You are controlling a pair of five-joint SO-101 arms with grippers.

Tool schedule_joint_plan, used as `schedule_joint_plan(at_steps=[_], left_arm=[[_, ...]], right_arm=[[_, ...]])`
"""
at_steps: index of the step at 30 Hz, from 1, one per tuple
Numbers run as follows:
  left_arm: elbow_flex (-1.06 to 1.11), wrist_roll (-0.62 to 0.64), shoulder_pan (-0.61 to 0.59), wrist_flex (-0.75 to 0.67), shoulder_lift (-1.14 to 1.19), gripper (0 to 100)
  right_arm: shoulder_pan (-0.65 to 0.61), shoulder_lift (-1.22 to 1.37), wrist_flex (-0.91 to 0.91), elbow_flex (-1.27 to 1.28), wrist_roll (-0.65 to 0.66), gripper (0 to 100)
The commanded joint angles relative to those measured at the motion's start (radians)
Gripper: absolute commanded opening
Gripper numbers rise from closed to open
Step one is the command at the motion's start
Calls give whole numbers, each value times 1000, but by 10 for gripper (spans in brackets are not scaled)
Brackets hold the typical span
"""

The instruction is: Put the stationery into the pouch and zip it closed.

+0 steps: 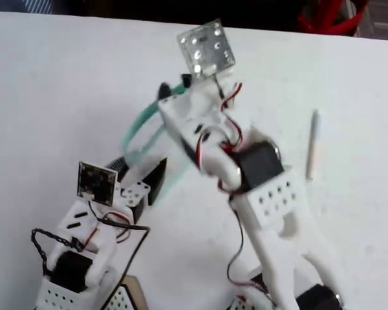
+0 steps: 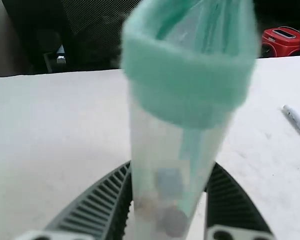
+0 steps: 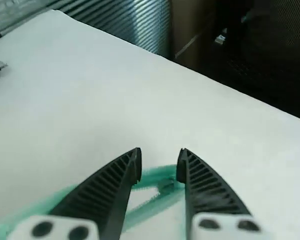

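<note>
1. Overall, the white table [image 1: 58, 84] carried both arms in the high view. The left arm [image 1: 84, 245] sat in the lower left of the frame. The right arm [image 1: 271, 200] ran from the lower right up toward the centre.
2. The pouch [image 2: 182, 95], clear-walled with a green band along its edge, was left of centre in the high view, between the two grippers.
3. The left gripper [image 2: 171, 170] was closed on the pouch. Both ribbed jaws pressed against its clear sides, and the green band was at the end away from the jaws.
4. Small items [image 2: 166, 207] lay inside the pouch near those jaws, too blurred to identify.
5. The right gripper [image 3: 160, 156] was at the green edge of the pouch, above centre in the high view. Its jaws stood a little apart with the green edge lying between them. Whether they touched it could not be told.
6. A pen [image 1: 313, 145] lay on the table at the right of the high view. It was outside the pouch, well apart from it, and touched by neither gripper.
7. A red object [image 1: 330, 16] stood beyond the table's far edge, at the upper right of the high view.
</note>
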Motion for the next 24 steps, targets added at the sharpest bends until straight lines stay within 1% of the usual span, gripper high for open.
schedule_joint_plan(at_steps=[1,3,6,11,16,19,22,24], left_arm=[[-6,-9,-2,-29,-8,211],[-6,-9,-2,-28,-8,211],[-6,-9,-5,-28,-8,211],[-5,-9,-7,-23,-8,211],[-3,-9,-7,-21,-8,210],[20,-11,-2,-31,-8,210],[21,-11,-1,-31,-8,210],[21,-11,-1,-31,-8,210]], right_arm=[[-21,-77,5,-43,-9,112],[18,-104,2,-44,-9,112],[133,-140,2,-41,-9,112],[418,-162,7,-18,-9,115],[659,-124,4,58,-9,116],[803,-35,-44,112,2,116],[908,130,-113,117,101,116],[946,246,-133,95,160,116]])
